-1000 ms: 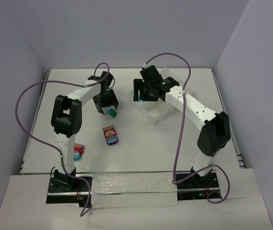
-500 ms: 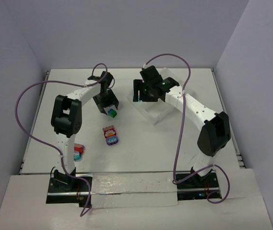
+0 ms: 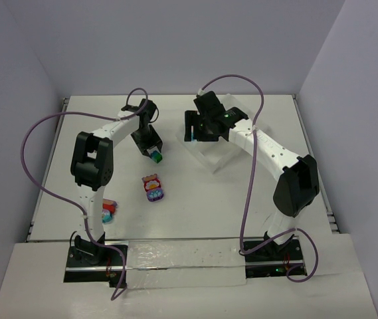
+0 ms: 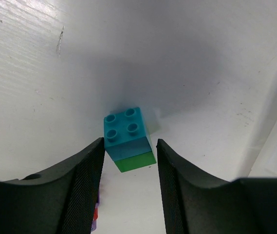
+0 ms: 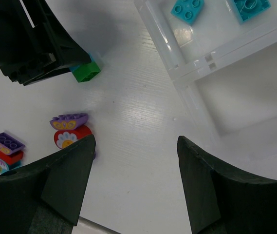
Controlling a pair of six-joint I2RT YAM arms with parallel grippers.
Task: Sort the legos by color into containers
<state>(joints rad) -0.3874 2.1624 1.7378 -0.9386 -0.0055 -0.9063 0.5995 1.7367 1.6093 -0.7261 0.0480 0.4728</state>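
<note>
My left gripper (image 4: 130, 142) is closing on a teal-on-green lego stack (image 4: 127, 130) left of centre on the worktop (image 3: 202, 206); my right gripper (image 5: 134, 139) hangs half open, holding nothing, above the tray (image 5: 226, 47) rim

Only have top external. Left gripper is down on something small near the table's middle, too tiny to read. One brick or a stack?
Observer: A stack of two: a teal brick sitting on a green brick.
Operator: Is it gripped?
Observer: In the left wrist view, the left gripper has its fingers close on both sides of the stack. I can't tell whether they touch it.
Operator: Is anything in the tray? The right arm blocks it for me.
Observer: In the right wrist view, two teal bricks lie in the tray.
</note>
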